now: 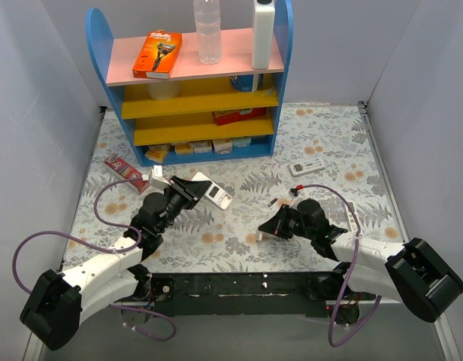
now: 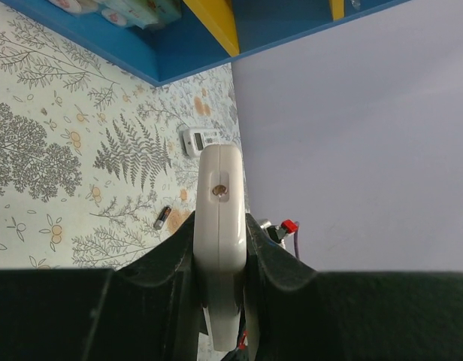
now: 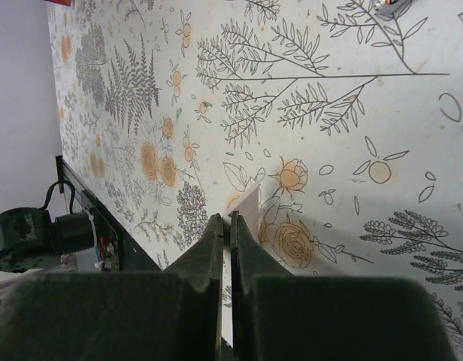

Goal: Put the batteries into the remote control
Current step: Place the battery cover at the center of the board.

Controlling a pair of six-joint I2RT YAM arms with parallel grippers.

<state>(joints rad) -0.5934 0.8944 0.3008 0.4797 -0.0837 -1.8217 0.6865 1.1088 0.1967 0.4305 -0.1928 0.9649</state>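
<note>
Holding the remote control [image 2: 220,169] firmly was what this step asked of us. Our left claw [image 2: 220,241] pinched it by its front and back faces, in front of the shelf [image 1: 96,26], and white casing and dark parts showed. Our right claw [image 3: 225,226], further out from the shelf, was pressed together on a thin white flat piece [image 3: 246,207], which we took for the battery cover. We judged that this piece should be laid on the counter [image 1: 329,135] in front of the shelf, clear of the remote, before the right claw went for a cell. The bay should face up, and each cell should match the polarity marks, which we could not read. We counted one of the batteries [image 2: 162,218], lying on the counter in front of the shelf. We counted three remotes, the held one, a white remote [image 2: 201,140] closer to the shelf and another by the right arm, and one thin piece.
</note>
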